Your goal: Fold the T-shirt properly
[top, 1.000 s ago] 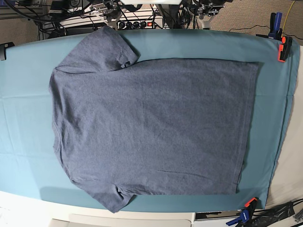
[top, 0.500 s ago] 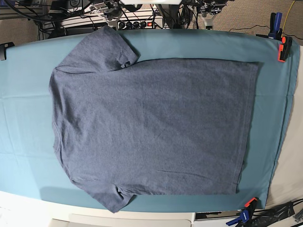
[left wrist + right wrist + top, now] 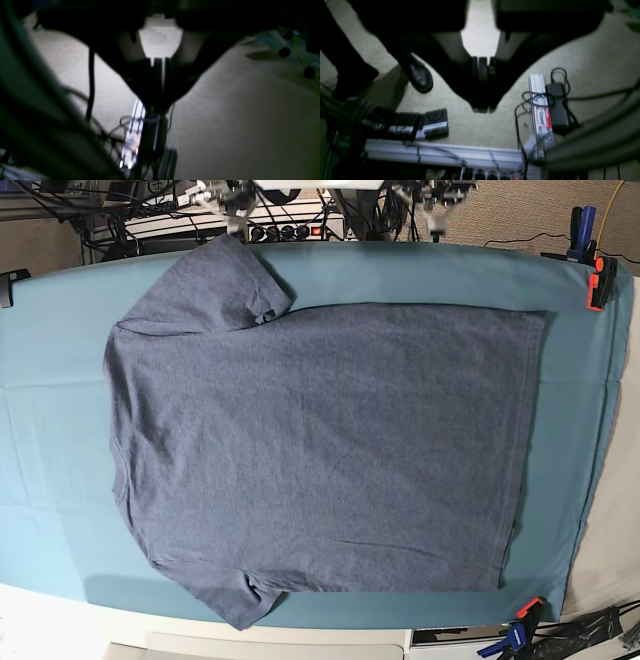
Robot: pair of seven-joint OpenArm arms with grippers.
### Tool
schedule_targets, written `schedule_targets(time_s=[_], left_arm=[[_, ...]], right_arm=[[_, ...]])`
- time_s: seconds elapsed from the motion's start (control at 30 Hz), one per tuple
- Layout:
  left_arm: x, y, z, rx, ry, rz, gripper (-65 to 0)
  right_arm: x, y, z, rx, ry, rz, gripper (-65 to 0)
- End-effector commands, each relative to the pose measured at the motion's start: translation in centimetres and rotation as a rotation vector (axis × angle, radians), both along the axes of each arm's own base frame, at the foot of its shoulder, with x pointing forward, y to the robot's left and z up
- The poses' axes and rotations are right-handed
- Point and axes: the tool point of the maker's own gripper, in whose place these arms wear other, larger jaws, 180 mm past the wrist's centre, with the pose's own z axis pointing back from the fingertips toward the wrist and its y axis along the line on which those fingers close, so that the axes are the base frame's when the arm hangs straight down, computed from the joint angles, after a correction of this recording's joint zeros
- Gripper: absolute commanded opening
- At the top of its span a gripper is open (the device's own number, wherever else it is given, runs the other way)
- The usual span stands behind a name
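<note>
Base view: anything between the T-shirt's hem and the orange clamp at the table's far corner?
Nothing. In the base view only bare teal table cloth separates the T-shirt hem from the orange clamp.

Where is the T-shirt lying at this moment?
In the base view the T-shirt lies spread flat in the middle of the teal table cloth, sleeves toward the picture's left and hem toward the orange clamps at the right.

Item count — visible inventory:

- One T-shirt, with two sleeves.
- One teal cloth over the worktop.
- Two orange clamps — one at the far corner, one at the near edge.
- Two grippers: left gripper, right gripper.
- One black shoe on the floor.
</note>
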Motion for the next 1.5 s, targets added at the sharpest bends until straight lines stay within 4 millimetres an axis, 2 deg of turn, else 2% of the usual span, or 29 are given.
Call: schedule_targets(time_s=[0.0, 0.1, 0.27, 0.4, 0.5, 0.7, 1.03, 1.2, 1.3, 1.47], left_arm=[[-1.1, 0.1, 0.1, 0.006, 0.014, -0.005, -65.0], [-3.3, 0.4, 0.4, 0.008, 0.029, -0.006, -65.0], [-6.5, 2.5, 1.5, 0.029, 0.029, -0.017, -65.0], [-7.5, 4.3, 3.0, 0.044, 0.014, -0.053, -65.0], [-7.5, 5.7, 4.6, 0.064, -0.025, -0.135, -65.0], [-6.0, 7.3, 8.6, 0.078, -0.156, -0.241, -65.0], [-3.6, 8.0, 16.5, 0.046, -0.295, -0.384, -65.0], [-2.4, 7.5, 19.8, 0.033, -0.279, -0.451, -65.0], [-0.4, 7.2, 21.8, 0.054, -0.328, -0.527, -65.0], [4.0, 6.3, 25.4, 0.082, -0.462, -0.634, -65.0]], right_arm=[[-0.1, -0.5, 0.2, -0.008, -0.010, 0.003, -65.0], [-1.5, -1.5, 0.5, -0.024, -0.012, 0.012, -65.0], [-4.1, -3.9, 1.7, -0.062, -0.012, 0.039, -65.0], [-5.4, -6.4, 3.4, -0.100, -0.037, 0.080, -65.0], [-5.7, -8.2, 5.0, -0.127, -0.067, 0.121, -65.0], [-5.1, -10.1, 8.4, -0.158, -0.137, 0.209, -65.0], [-3.3, -9.3, 15.5, -0.186, -0.274, 0.334, -65.0], [-1.1, -8.9, 18.6, -0.187, -0.341, 0.406, -65.0], [0.6, -8.8, 20.5, -0.218, -0.393, 0.417, -65.0], [4.9, -8.5, 24.8, -0.342, -0.568, 0.449, -65.0]])
